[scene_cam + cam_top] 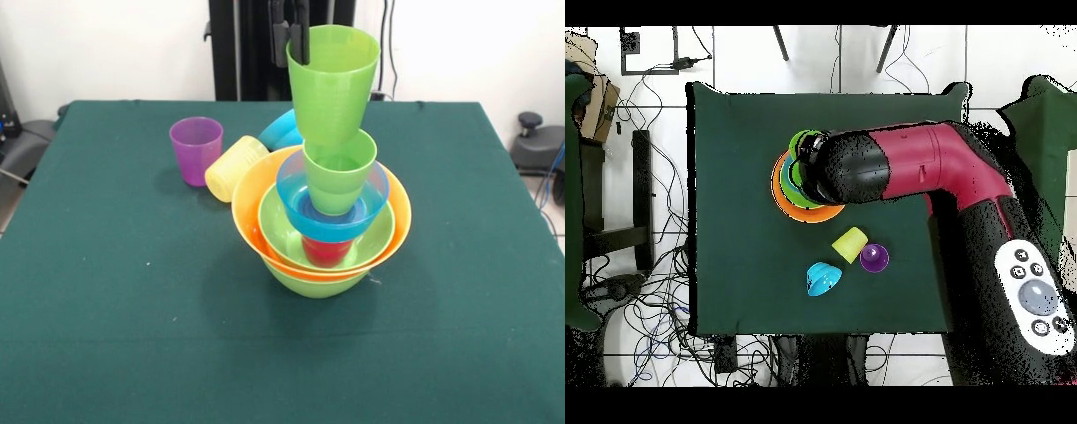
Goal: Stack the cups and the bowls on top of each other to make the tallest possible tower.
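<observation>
The tower (pixel 322 238) stands mid-table: a lime green bowl (pixel 313 281) at the bottom, then the large orange bowl (pixel 252 199), a second lime green bowl (pixel 281 231), the red cup (pixel 327 251), a blue bowl (pixel 296 199) and a light green cup (pixel 340 172). My gripper (pixel 292 42) is shut on the rim of a second light green cup (pixel 331 84). It holds this cup upright with its base at the lower green cup's mouth. In the overhead view the arm (pixel 895 170) hides most of the tower; the orange bowl's edge (pixel 787 200) and some green rims show.
A purple cup (pixel 196 148) stands upright left of the tower, and the pale yellow cup (pixel 234 168) lies on its side beside it. A second blue bowl (pixel 281 131) lies tipped behind the tower. In the overhead view these three (pixel 874 258) (pixel 849 243) (pixel 823 278) lie below the tower.
</observation>
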Controlling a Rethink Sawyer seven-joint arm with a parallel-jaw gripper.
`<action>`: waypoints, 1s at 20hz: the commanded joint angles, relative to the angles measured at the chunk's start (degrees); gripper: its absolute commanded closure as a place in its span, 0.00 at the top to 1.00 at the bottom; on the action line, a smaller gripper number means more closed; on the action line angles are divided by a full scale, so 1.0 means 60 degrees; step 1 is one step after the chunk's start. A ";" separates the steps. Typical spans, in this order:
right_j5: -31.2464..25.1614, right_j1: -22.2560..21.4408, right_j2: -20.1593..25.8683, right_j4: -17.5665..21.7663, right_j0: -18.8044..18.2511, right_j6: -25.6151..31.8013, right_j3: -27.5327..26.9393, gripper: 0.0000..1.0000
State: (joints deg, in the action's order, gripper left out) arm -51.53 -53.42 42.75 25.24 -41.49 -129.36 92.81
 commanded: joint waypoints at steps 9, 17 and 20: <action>0.0531 0.0278 -0.0412 0.0551 0.0388 0.0622 0.1161 0.00; 0.0736 0.0291 -0.0451 0.0567 0.0417 0.0472 0.1312 0.00; 0.0750 0.0309 -0.0457 0.0563 0.0432 0.0479 0.1292 0.00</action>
State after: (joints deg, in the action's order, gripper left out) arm -50.04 -53.44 42.74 25.34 -41.09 -129.36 96.30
